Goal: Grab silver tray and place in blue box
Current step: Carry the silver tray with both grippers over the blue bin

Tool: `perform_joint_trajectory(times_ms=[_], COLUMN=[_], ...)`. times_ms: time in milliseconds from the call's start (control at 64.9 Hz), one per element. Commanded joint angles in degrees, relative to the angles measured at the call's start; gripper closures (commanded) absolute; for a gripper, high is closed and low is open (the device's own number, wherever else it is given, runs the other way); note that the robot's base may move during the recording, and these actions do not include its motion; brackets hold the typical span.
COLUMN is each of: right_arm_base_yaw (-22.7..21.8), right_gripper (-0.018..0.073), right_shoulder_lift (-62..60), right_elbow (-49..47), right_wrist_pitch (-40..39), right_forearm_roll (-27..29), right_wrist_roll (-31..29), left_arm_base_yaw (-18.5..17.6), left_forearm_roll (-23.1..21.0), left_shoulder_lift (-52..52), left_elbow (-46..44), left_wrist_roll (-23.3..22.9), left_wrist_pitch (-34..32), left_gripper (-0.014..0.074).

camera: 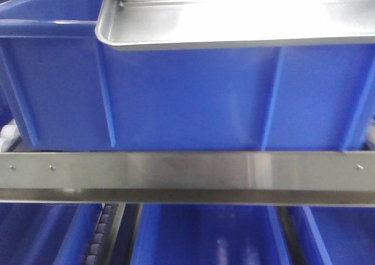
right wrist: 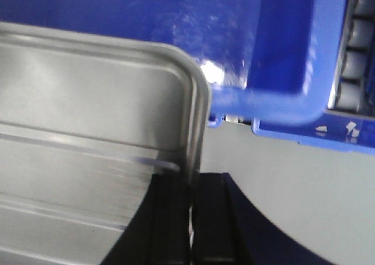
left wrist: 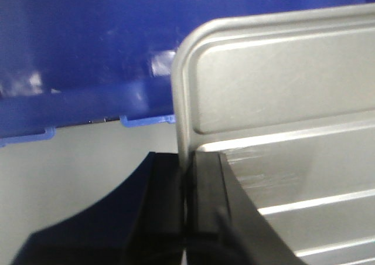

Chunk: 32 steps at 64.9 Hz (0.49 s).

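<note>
The silver tray is shiny with a rolled rim and raised lengthwise ridges. It hangs level in front of the blue box, whose ribbed front wall fills the front view. My left gripper is shut on the tray's left rim. My right gripper is shut on the tray's right rim. In both wrist views blue crates and the grey floor lie beyond the tray. The arms are out of the front view.
A steel rail runs across in front of the box. More blue crates stand on the shelf below, between roller tracks. Rollers show past the box's right corner.
</note>
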Motion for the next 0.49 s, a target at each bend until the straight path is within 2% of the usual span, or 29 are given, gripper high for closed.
perform_joint_trajectory(times_ms=[0,478], right_arm_base_yaw=[-0.2,-0.2], right_gripper=[0.0503,0.0503], right_shoulder_lift=[-1.5,-1.5], right_elbow=[-2.3,-2.3], right_wrist_pitch=[-2.9,-2.9], right_forearm_roll=[-2.6,-2.6], right_wrist_roll=[-0.9,-0.9], left_arm_base_yaw=[-0.1,-0.1], left_forearm_roll=[1.4,1.4], left_shoulder_lift=[-2.0,-2.0], left_elbow=[-1.4,-1.4], left_wrist_roll=[1.6,1.6], left_wrist_pitch=[5.3,5.3], left_gripper=[0.0693,0.0693])
